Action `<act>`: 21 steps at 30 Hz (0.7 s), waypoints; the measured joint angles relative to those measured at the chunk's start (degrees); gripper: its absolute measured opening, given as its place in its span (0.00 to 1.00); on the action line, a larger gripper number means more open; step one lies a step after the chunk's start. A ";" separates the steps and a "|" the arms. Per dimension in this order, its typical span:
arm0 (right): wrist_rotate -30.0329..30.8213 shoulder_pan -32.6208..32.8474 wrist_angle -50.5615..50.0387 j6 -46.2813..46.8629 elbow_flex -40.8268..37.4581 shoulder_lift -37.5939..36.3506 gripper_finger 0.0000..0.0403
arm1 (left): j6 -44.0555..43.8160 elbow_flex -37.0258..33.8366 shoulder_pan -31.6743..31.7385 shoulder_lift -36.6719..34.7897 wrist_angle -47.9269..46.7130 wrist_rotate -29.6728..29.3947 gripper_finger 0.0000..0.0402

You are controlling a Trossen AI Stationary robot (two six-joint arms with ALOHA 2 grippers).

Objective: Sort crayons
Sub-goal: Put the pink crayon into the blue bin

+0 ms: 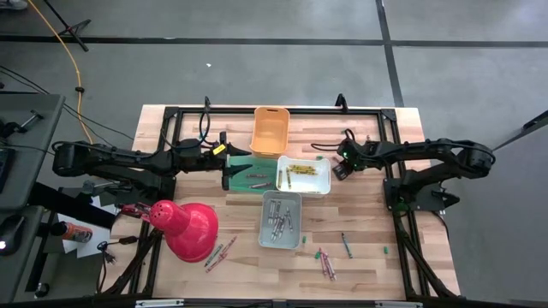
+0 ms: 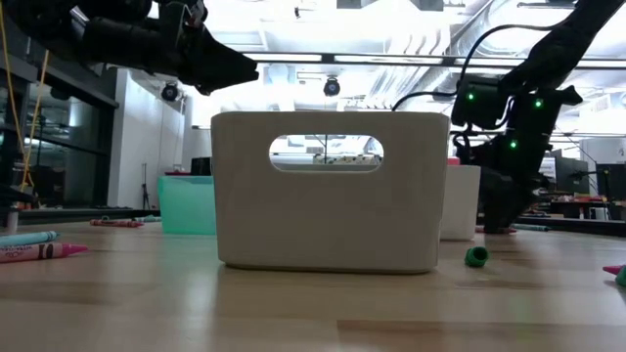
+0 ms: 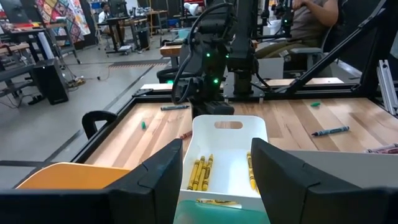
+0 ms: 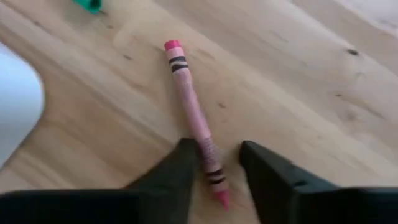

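My right gripper [image 1: 340,168] is low over the table just right of the white bin [image 1: 304,175], which holds yellow crayons [image 3: 200,172]. It is open. In the right wrist view its fingers [image 4: 214,168] stand on either side of the near end of a pink crayon [image 4: 193,106] that lies flat on the wood. I cannot tell whether either finger touches the crayon. My left gripper [image 1: 229,171] is open and empty above the green bin [image 1: 250,175], and its own view [image 3: 214,180] faces the white bin. Loose crayons [image 1: 325,261] lie near the table's front edge.
An orange bin [image 1: 270,130] stands at the far middle. A grey bin [image 1: 281,219] with grey crayons stands nearer the front. A red cone-shaped object [image 1: 187,229] lies front left, with crayons [image 1: 219,253] beside it. Green specks [image 2: 476,256] lie on the wood. A black frame rims the table.
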 joint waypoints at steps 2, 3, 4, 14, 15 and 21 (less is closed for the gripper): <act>1.20 -0.02 -0.31 -0.21 -0.04 0.06 0.17 | 0.00 0.00 0.00 0.00 -0.04 0.00 0.44; 1.74 -0.02 -0.51 -0.32 -0.06 0.08 0.10 | 0.00 0.00 0.00 0.00 -0.04 0.00 0.44; 2.00 -0.04 -0.59 -0.41 -0.06 0.08 0.05 | 0.00 0.00 -0.02 0.00 -0.04 0.00 0.44; 4.31 0.72 -2.54 -4.14 2.10 -3.78 0.01 | 0.00 0.01 -0.05 -0.57 -0.46 0.00 0.44; 5.29 0.77 -2.24 -4.47 2.68 -4.86 0.01 | 0.00 0.04 -0.07 -0.86 -0.61 0.00 0.44; 7.72 0.85 -0.11 -6.31 3.20 -12.89 0.01 | 0.00 0.04 -0.02 -5.27 -5.92 -1.73 0.44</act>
